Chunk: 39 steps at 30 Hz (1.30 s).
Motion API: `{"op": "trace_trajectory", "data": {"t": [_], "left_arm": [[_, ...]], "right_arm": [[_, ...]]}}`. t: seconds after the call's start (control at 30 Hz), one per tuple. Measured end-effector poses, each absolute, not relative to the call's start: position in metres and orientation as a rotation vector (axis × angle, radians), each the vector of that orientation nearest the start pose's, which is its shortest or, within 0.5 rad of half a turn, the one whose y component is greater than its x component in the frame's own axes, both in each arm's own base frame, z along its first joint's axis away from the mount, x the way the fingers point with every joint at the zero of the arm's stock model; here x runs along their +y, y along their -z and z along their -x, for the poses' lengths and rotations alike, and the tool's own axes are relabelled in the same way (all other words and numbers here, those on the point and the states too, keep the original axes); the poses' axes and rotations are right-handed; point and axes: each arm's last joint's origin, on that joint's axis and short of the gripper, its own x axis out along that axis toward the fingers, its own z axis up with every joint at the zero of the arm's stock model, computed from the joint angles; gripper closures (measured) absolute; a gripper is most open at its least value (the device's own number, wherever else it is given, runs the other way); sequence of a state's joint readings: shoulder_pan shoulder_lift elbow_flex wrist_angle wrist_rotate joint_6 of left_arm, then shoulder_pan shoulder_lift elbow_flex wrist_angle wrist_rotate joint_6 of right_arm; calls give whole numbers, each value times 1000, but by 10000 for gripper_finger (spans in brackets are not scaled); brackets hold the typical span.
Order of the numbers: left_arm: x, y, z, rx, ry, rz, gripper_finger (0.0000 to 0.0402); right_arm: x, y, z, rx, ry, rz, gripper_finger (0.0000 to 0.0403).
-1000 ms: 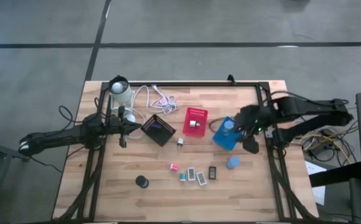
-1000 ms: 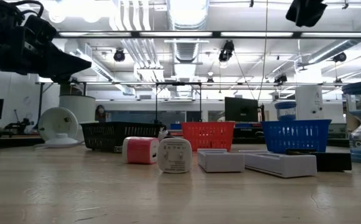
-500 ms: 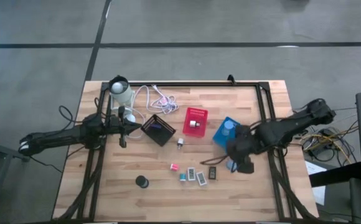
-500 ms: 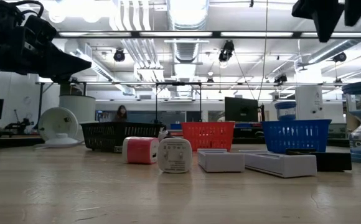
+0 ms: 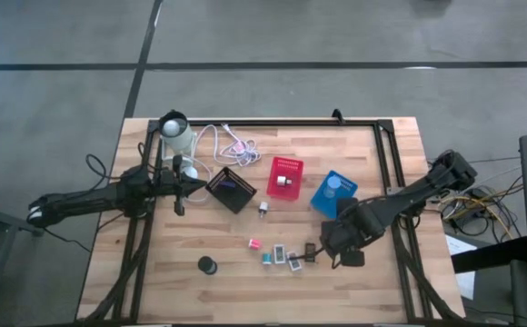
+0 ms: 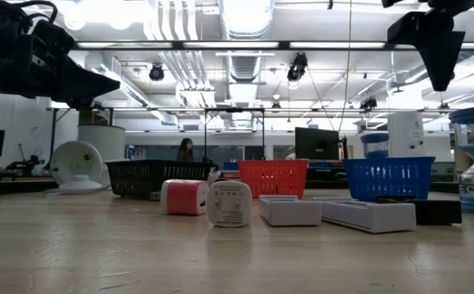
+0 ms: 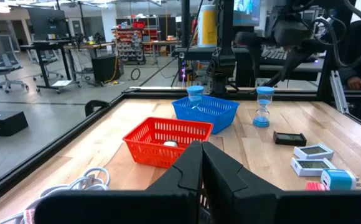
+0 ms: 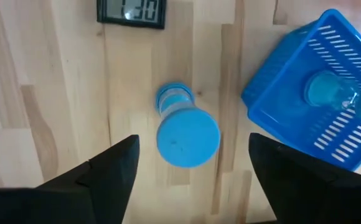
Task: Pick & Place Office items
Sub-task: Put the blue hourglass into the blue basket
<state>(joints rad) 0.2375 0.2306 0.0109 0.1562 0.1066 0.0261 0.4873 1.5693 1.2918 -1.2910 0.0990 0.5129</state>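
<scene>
2 dark jointed arms (image 5: 91, 202), blk fingers (image 8: 106, 165), cables.

From above my right hand (image 5: 336, 245) covers the blue hourglass (image 8: 187, 131), and the small white piece in the red bin (image 5: 285, 178) is too tiny to identify.

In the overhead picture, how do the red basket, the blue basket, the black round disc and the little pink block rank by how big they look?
Largest to smallest:
1. Blue basket and red basket: they look about alike, so I won't rank them.
2. Black disc.
3. Pink block, smallest.
</scene>
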Motion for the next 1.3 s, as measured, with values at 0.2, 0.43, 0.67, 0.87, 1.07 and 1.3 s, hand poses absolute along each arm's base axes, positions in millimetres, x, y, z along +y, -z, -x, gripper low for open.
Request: {"op": "trace_trajectory", "data": {"t": [0.2, 0.43, 0.67, 0.87, 1.07, 1.3], "left_arm": [[23, -163, -109, 64, -130, -15, 385], [23, -163, -109, 64, -130, -16, 385], [23, -163, -109, 64, -130, -18, 385], [23, -163, -109, 64, -130, -18, 385], [23, -163, -109, 64, -130, -18, 385], [23, -163, -109, 64, -130, -18, 385]], "right_arm": [[126, -248, -240, 1532, 53, 5, 101], [123, -228, -235, 1538, 50, 2, 99], [120, -221, -230, 1532, 44, -4, 106], [120, -216, -228, 1514, 20, -23, 123], [119, -211, -226, 1531, 23, -20, 151], [119, -212, -226, 1527, 24, -20, 176]]}}
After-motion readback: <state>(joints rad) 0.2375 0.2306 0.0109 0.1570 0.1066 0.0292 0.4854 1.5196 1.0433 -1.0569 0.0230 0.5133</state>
